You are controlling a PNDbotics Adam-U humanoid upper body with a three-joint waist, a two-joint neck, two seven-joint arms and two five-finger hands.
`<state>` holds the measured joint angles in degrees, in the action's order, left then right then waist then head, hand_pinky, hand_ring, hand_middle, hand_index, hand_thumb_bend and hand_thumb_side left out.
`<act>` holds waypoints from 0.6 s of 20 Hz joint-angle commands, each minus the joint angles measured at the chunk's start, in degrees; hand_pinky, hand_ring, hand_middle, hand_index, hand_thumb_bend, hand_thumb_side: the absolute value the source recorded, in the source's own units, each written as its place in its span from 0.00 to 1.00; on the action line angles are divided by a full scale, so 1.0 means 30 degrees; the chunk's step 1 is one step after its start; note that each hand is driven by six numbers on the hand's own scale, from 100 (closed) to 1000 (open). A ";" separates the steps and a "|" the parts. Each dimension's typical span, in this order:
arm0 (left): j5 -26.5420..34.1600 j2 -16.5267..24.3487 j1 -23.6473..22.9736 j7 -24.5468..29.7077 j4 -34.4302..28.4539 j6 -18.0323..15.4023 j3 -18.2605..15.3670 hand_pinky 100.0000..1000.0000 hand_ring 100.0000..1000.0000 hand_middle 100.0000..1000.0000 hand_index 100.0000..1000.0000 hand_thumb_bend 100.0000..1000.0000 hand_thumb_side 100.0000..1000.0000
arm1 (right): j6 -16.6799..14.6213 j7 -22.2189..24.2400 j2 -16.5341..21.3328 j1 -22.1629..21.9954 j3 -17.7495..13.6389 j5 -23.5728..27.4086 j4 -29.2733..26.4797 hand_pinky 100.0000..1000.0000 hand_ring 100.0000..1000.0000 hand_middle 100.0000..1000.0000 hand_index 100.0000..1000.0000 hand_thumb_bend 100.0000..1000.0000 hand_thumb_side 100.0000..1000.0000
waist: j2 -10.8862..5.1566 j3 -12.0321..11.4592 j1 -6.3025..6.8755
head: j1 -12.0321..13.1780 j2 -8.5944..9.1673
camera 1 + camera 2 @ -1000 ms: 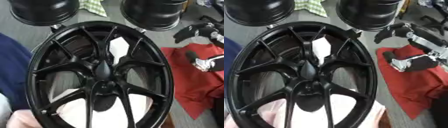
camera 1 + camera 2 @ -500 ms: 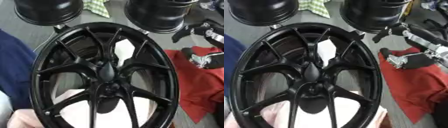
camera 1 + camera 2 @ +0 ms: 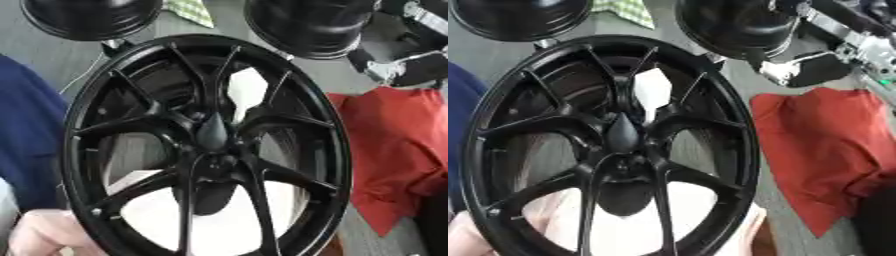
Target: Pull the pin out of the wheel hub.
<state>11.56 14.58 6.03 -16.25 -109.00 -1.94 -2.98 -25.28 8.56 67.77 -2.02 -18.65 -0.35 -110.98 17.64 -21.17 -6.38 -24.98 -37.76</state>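
Observation:
A large black multi-spoke wheel hub (image 3: 105, 125) fills the middle of both views, standing tilted. At its centre sits a dark tapered pin (image 3: 213, 132), pointing up between the spokes. Pink cloth lies by the rim at the lower left, and more of it shows at the lower right edge. My right hand (image 3: 811, 69), black with silver parts, hangs at the upper right beyond the rim, apart from the wheel and the pin. My left hand is out of sight.
Two more black rims (image 3: 92, 17) (image 3: 311, 25) stand at the back. A red cloth (image 3: 824, 145) lies on the grey floor to the right. Blue clothing (image 3: 22, 135) borders the left edge. A checked cloth (image 3: 194, 10) lies between the back rims.
My right hand has moved from over the red cloth towards the right back rim. The wheel has stayed about where it was.

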 commanded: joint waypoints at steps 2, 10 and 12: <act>0.0051 0.0318 0.0006 0.0105 -0.0088 -0.0017 0.0031 0.64 0.53 0.48 0.70 0.24 0.48 | -0.0145 0.0449 0.0031 0.0536 0.0092 -0.1272 -0.1093 0.81 0.78 0.69 0.78 0.05 0.39 | -0.0566 -0.0161 0.0130 | -0.0574 -0.0149; 0.0156 0.0191 -0.0078 0.0244 -0.0005 -0.0004 0.0144 0.64 0.53 0.48 0.70 0.24 0.48 | 0.0348 0.1388 -0.0146 0.1735 0.0662 -0.1803 -0.0844 0.81 0.79 0.71 0.79 0.05 0.42 | -0.0459 -0.0506 0.0265 | -0.1004 0.0242; 0.0144 0.0172 -0.0069 0.0320 0.0010 0.0022 0.0192 0.64 0.53 0.48 0.70 0.24 0.48 | 0.0344 0.1850 -0.0100 0.2018 0.0824 -0.1721 -0.0481 0.81 0.79 0.72 0.79 0.04 0.43 | -0.0384 -0.0574 0.0287 | -0.1008 0.0339</act>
<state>11.66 14.54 5.73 -15.58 -108.36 -1.85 -2.49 -24.28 13.43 66.12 3.54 -15.79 -5.38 -112.75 17.20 -22.89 -5.79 -27.80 -37.61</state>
